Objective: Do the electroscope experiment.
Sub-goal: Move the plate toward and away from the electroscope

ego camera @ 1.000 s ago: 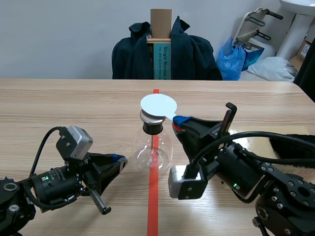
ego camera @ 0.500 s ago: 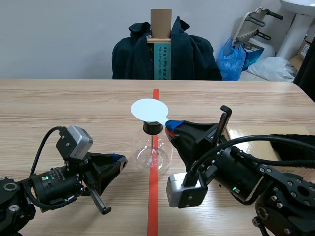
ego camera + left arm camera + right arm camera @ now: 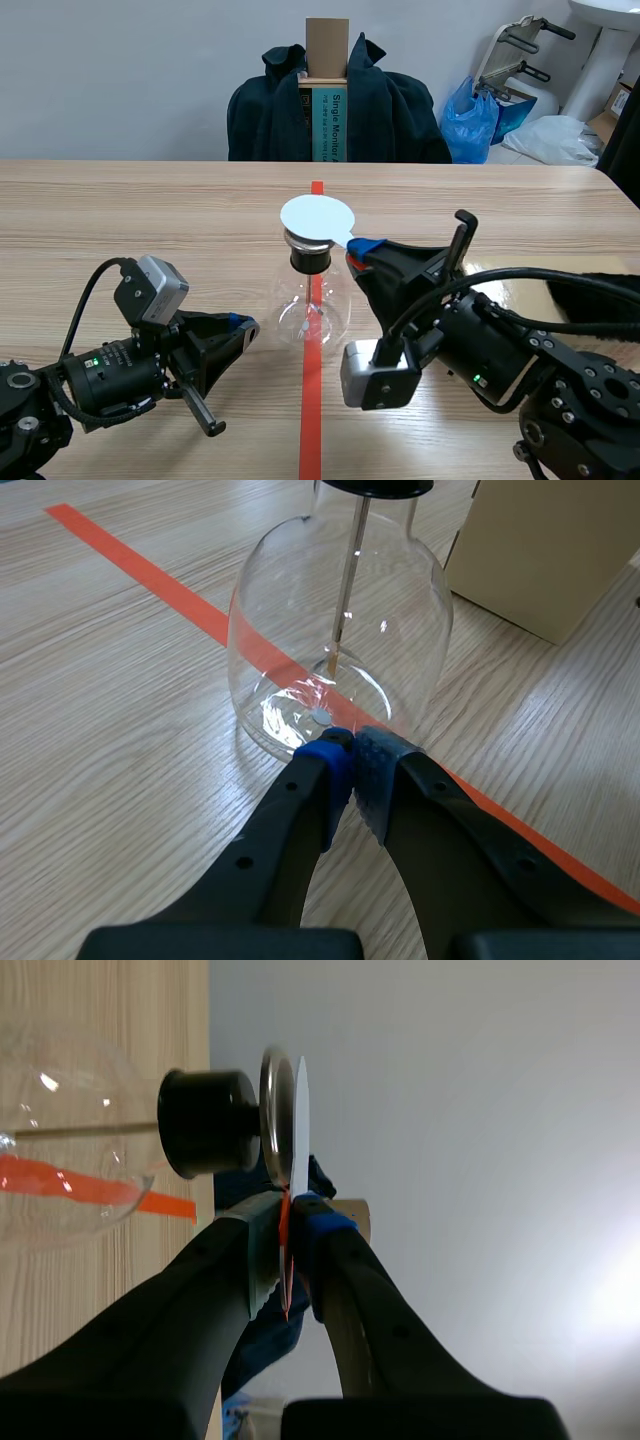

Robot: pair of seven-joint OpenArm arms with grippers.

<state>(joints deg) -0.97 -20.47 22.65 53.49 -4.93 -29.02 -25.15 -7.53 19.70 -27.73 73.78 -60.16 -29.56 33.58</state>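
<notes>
A clear glass electroscope flask (image 3: 312, 305) stands on the red tape line, with a black stopper (image 3: 310, 260) and a metal plate on top. My right gripper (image 3: 358, 247) is shut on the red handle (image 3: 285, 1250) of a white disc (image 3: 318, 216), which lies flat against the metal plate (image 3: 272, 1110). In the right wrist view the flask (image 3: 60, 1130) and stopper (image 3: 210, 1122) lie just ahead of the gripper (image 3: 290, 1205). My left gripper (image 3: 245, 325) rests low on the table, shut on nothing. Its pads (image 3: 350, 750) meet right at the foot of the flask (image 3: 335, 630).
A flat tan box (image 3: 520, 280) lies on the table under my right arm, also seen behind the flask as a tan box (image 3: 545, 550). Across the table a chair holds a dark jacket (image 3: 335, 105) and a cardboard box (image 3: 327, 50).
The right gripper slid the white disc to the left across the top of the flask, then back to the right over the metal plate. The left arm kept still.
</notes>
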